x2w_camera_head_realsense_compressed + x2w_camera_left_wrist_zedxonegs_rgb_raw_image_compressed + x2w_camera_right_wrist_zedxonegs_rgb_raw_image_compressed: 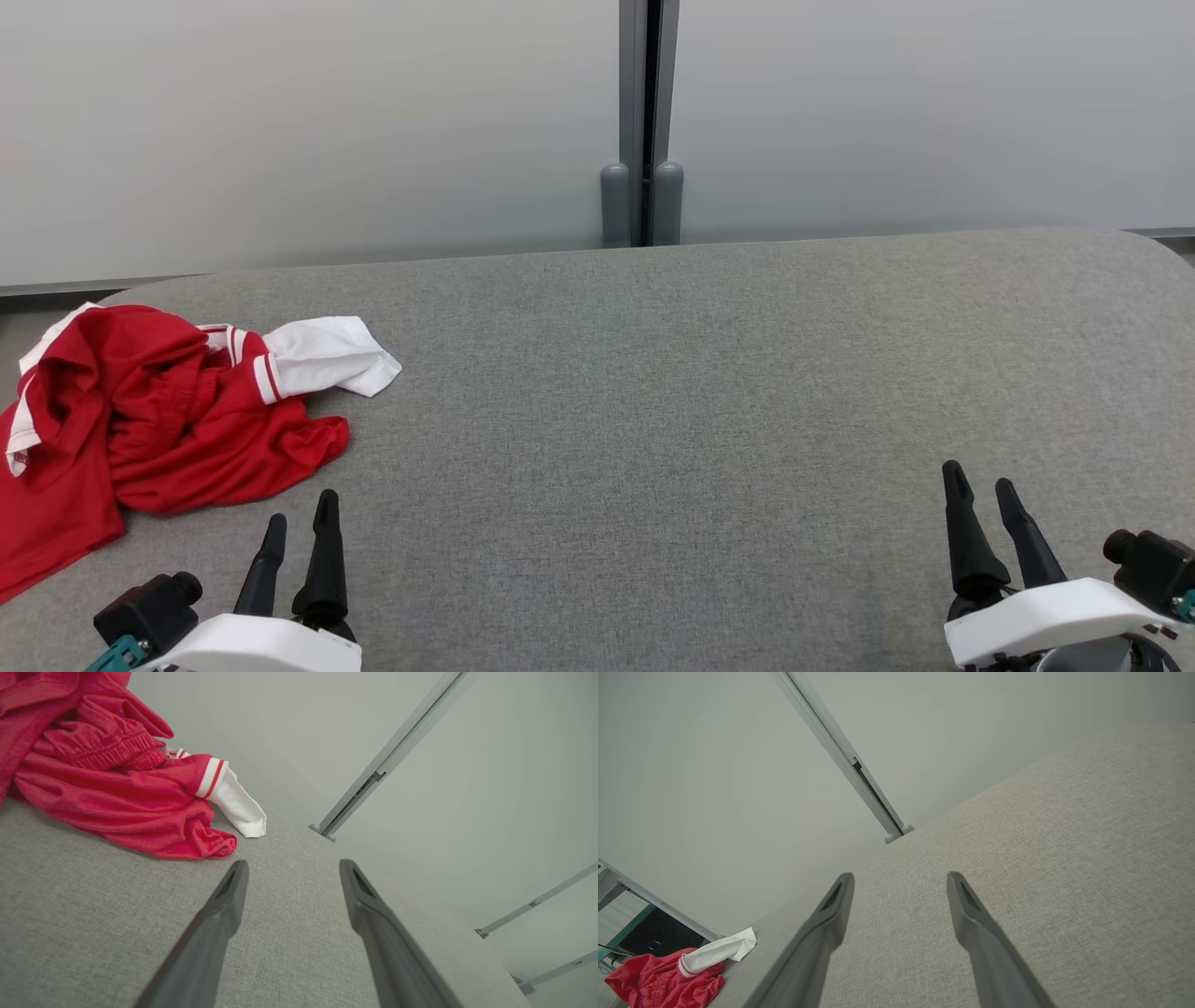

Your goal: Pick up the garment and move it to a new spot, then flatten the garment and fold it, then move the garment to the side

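A crumpled red garment (159,420) with white trim and a white sleeve lies bunched at the far left of the grey table (700,392), part of it hanging over the left edge. My left gripper (301,513) stands open just in front of the garment's near edge, apart from it, nothing between its fingers. In the left wrist view the garment (117,788) lies up and to the left of the open left gripper (292,868). My right gripper (978,483) is open at the lower right, far from the cloth. The right wrist view has the garment (668,975) small at the bottom left, beyond the open right gripper (900,877).
A pale wall with a grey vertical post (642,121) runs behind the table's far edge. The table's rounded far right corner (1148,245) is in the head view. Bare grey cloth surface spreads across the middle and right.
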Available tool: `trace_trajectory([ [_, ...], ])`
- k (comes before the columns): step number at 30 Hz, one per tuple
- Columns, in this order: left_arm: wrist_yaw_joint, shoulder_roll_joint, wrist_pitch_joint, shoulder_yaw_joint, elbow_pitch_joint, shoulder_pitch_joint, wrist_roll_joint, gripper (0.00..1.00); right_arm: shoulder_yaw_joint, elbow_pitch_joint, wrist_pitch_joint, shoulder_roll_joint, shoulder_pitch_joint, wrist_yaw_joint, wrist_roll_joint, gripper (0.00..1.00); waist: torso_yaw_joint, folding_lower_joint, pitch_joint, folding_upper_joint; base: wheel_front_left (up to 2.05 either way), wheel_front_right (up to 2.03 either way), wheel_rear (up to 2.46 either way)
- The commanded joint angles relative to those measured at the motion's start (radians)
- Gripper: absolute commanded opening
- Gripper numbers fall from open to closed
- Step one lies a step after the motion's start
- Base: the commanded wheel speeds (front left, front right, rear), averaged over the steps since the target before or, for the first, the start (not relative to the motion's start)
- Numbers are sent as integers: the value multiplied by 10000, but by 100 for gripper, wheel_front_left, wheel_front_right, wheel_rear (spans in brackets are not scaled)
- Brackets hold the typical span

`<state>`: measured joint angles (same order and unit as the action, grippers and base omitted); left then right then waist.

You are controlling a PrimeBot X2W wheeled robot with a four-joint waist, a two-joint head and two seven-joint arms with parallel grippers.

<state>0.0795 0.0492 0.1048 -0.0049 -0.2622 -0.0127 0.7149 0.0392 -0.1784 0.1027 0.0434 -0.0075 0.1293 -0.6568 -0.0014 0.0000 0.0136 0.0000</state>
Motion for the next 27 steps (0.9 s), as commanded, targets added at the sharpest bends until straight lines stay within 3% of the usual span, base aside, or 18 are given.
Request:
trace_trajectory([
  [1,72,96,114,-7,88,69,-419,100,34,110,139,102,-7,18,420,100,-2,0,5,0,0,0,0],
  [27,158,229,763,-119,36,-136,-3310,100,225,2,800,147,155,20,3283,100,-3,0,53,0,0,0,0],
])
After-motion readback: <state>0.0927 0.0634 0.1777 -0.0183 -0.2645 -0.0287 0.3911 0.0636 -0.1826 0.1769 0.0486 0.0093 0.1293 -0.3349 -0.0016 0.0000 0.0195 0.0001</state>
